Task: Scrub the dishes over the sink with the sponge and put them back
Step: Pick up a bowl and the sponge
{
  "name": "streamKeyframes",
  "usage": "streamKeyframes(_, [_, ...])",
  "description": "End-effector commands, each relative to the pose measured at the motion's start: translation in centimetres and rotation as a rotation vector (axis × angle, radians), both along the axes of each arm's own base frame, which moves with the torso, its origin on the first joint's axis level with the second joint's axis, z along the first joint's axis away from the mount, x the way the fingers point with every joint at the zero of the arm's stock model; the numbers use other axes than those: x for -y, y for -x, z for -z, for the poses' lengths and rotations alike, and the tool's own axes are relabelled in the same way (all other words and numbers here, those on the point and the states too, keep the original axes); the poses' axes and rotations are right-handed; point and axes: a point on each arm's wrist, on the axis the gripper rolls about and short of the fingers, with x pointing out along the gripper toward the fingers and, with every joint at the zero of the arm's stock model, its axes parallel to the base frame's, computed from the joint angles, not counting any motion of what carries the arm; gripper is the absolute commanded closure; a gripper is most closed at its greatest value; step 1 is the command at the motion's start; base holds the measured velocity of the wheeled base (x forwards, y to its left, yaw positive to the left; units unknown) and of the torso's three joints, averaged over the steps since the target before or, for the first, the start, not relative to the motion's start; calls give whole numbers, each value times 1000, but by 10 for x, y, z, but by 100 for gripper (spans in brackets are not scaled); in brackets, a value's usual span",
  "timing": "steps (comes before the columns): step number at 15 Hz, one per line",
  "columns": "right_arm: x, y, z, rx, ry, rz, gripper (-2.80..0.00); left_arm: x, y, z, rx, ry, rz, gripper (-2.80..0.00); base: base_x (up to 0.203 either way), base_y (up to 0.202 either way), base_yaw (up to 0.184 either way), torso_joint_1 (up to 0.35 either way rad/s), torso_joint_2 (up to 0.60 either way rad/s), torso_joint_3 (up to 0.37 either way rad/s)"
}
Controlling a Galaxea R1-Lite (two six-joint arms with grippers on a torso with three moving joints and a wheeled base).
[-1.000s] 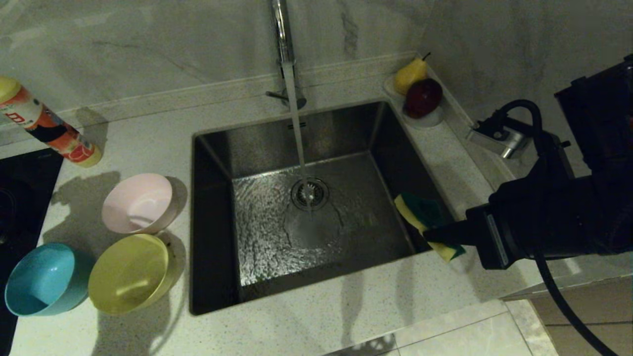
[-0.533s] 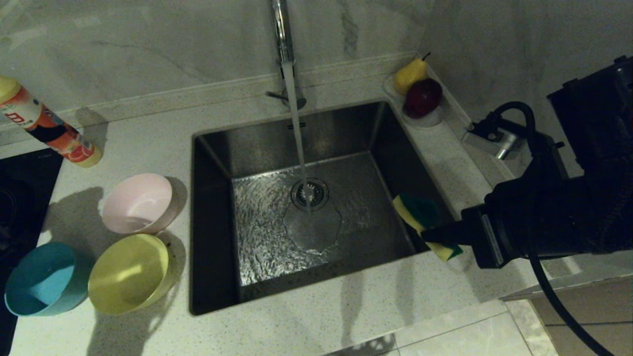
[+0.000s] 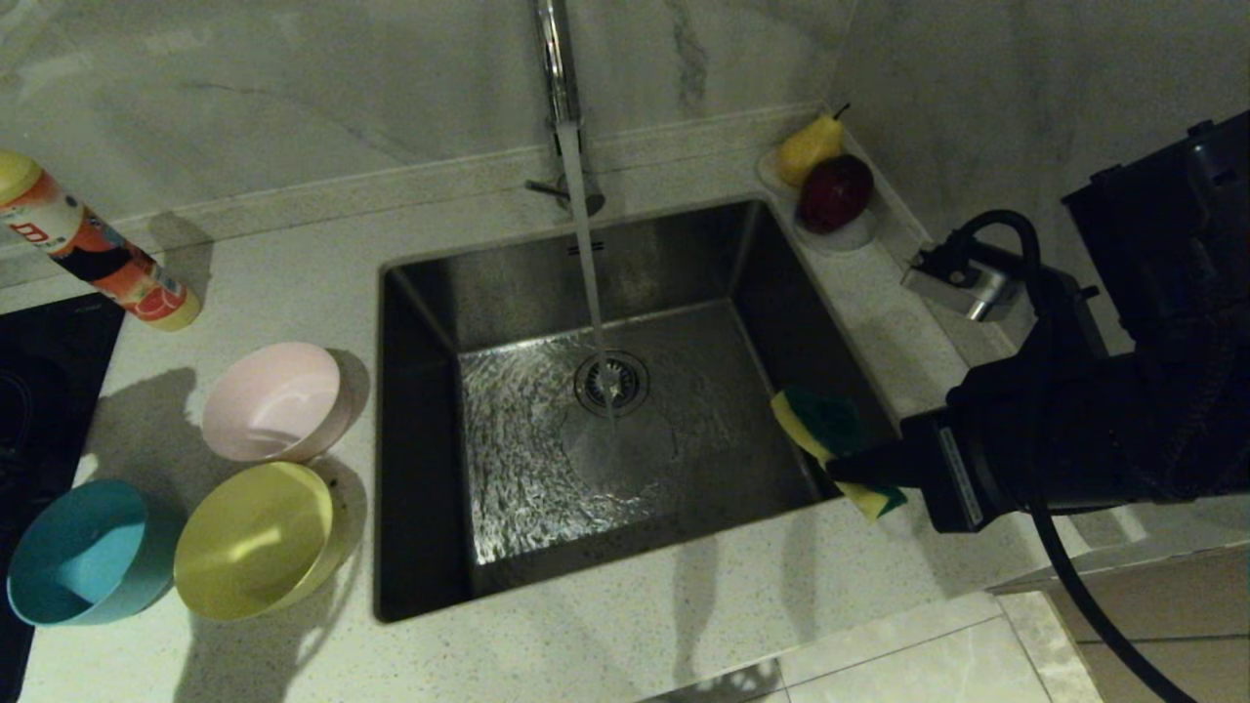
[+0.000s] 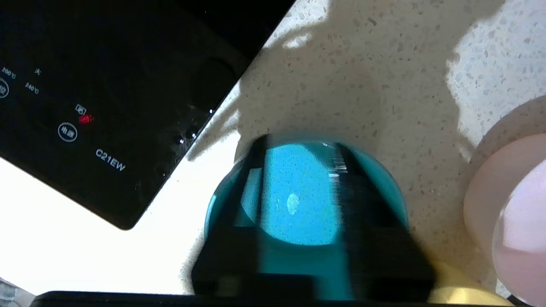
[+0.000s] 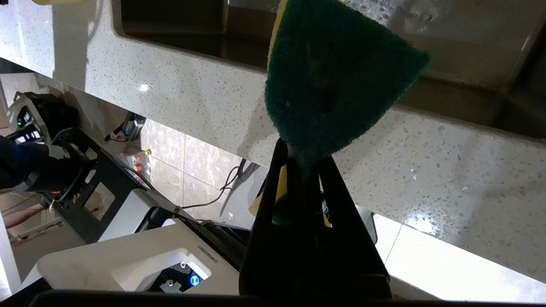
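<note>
Three bowls stand on the counter left of the sink (image 3: 430, 322): a pink bowl (image 3: 276, 400), a yellow bowl (image 3: 256, 539) and a blue bowl (image 3: 78, 552). My left gripper (image 4: 300, 145) is out of the head view. In the left wrist view it hangs open right over the blue bowl (image 4: 294, 204), whose inside shows between the fingers. My right gripper (image 3: 859, 469) is shut on the sponge (image 3: 830, 434), held over the sink's near right corner. The right wrist view has the sponge's green face (image 5: 337, 76) sticking out past the right gripper (image 5: 305, 155).
Water runs from the faucet (image 3: 555, 59) onto the drain (image 3: 612, 383). A bottle (image 3: 93, 254) stands at the back left beside a black cooktop (image 3: 39, 371). A white dish with a pear and an apple (image 3: 830, 190) sits at the sink's far right corner.
The blue bowl has stayed in place, and the shadow over the counter near the bowls has changed. The right gripper with the sponge has barely moved.
</note>
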Motion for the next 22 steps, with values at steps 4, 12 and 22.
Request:
streamKeyframes(4, [-3,-4,3,-10,6,0,0,-7,7,17,-74,13,-15,-280,0,0,0,0,0,0])
streamKeyframes(12, [-4,-5,4,-18,10,1,0,-4,8,43,-91,139,72,-280,0,0,0,0,0,0])
streamKeyframes(22, [-6,-7,8,-33,20,1,0,-8,6,61,-95,157,65,-280,0,0,0,0,0,0])
